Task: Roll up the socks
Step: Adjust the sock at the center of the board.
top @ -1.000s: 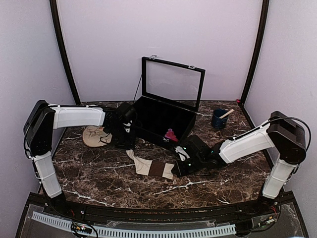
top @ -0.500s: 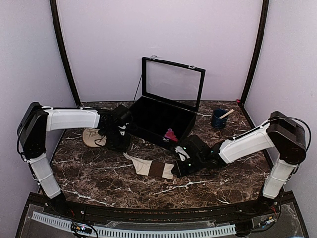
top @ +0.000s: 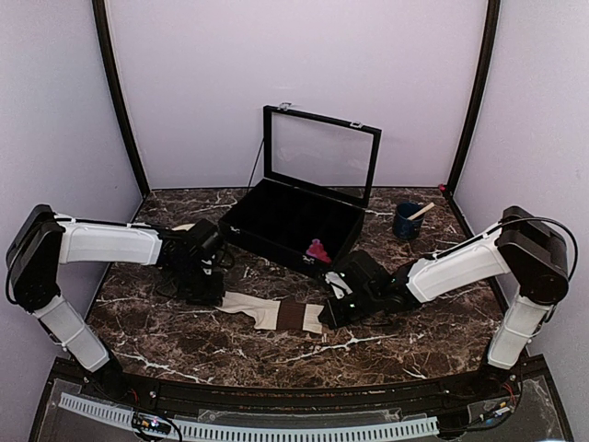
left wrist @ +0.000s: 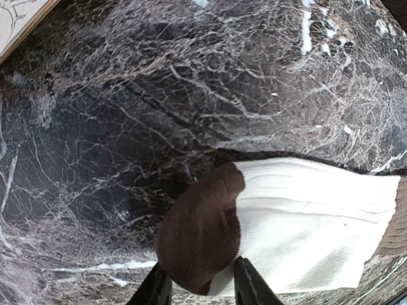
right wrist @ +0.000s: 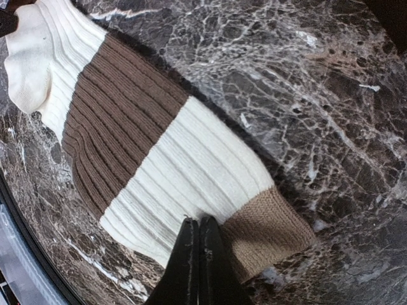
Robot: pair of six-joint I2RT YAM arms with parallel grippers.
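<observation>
moved: the left arm has swung out toward the left edge of the top view and dropped lower. the toe end of the cream sock (top: 276,311), which was kinked up toward the box, is now pulled out straight to the left. the right arm is unchanged.
cream sock: flat on the table (top: 184,341), lower middle of the top view, laid out between both claws with the toe at left and the cuff at right.
pink sock: bunched in the black box (top: 276,216), at its right front part, just above the right claw in the top view (top: 318,250).
left claw (left wrist: 202,286): partly open at the bottom of the left wrist view, one finger on each side of the brown toe tip. it doesn't look to be squeezing.
right claw (right wrist: 194,229): closed tight, pressing down on top of the sock where the cream band meets the tan cuff.
handling: light, limp ribbed knit with no stiffness. it bunches and folds easily, probably drags on the marble, and isn't fragile.
where to grip: likely the brown toe tip, pinching both layers to start the roll while the cuff hold keeps it taut. a thin edge pinch may slip.
plate (left wrist: 16,19): a corner shows at the upper left of the left wrist view, well apart from the sock.
</observation>
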